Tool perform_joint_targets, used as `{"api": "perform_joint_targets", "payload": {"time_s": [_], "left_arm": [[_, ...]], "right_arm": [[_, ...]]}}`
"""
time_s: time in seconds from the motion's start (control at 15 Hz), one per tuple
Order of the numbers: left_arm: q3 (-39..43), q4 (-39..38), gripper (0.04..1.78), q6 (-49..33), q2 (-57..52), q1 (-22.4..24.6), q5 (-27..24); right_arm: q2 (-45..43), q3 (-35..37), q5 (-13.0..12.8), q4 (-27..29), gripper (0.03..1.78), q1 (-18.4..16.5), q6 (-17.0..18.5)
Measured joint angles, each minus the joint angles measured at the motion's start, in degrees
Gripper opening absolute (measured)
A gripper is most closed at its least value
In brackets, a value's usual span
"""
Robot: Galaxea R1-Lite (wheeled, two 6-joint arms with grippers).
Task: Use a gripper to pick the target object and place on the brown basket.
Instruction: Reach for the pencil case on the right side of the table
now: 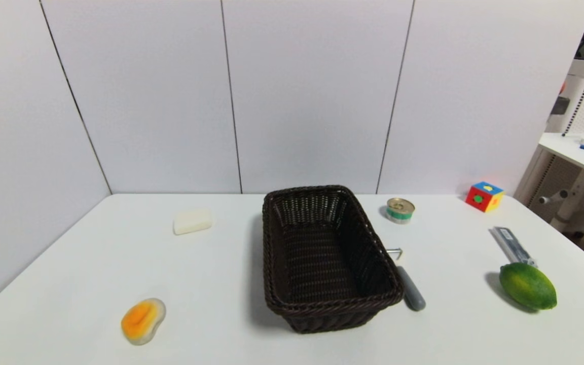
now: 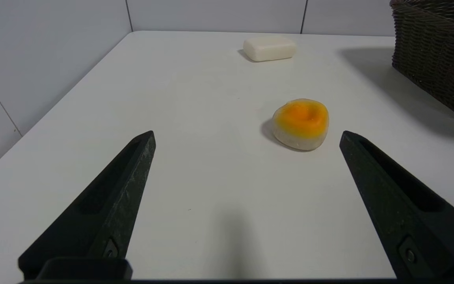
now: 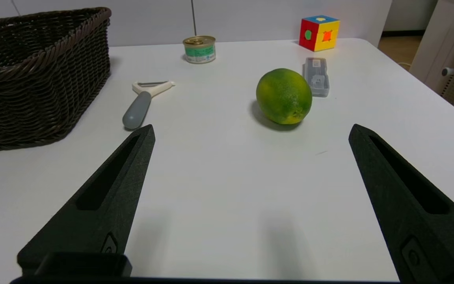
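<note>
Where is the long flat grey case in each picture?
Head view: the grey case lies on the robot's right side of the table, just behind the green fruit.
Left wrist view: not in it.
Right wrist view: the case lies flat just past the green fruit, before the colourful cube.
Shared landmark: the brown basket.

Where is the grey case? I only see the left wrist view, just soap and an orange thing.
Observer: The case lies on the table's right side, just behind a lime.
Operator: Is anything in the basket?
Observer: No, the basket holds nothing.
Operator: Is the other gripper close to the case?
Observer: The right gripper hovers open over the table, short of the lime.
</note>
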Motion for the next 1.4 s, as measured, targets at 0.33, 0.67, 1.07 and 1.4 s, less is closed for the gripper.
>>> {"api": "perform_joint_targets", "payload": {"time_s": [0.33, 0.67, 1.07, 1.4], "left_arm": [[0.0, 0.0, 1.69, 0.0, 0.0, 0.0, 0.0], [0.0, 0.0, 1.69, 0.0, 0.0, 0.0, 0.0], [0.0, 0.0, 1.69, 0.0, 0.0, 0.0, 0.0], [0.0, 0.0, 1.69, 0.0, 0.0, 0.0, 0.0]], "right_arm": [[13.3, -10.4, -0.2, 0.6, 1.7, -0.3, -0.9], [41.7, -39.6, -0.4, 7.8, 1.7, -1.3, -1.3], [74.9, -71.0, -0.4, 24.9, 1.7, -6.8, -1.9], [94.5, -82.1, -0.4, 27.8, 1.7, -11.9, -3.4]]}}
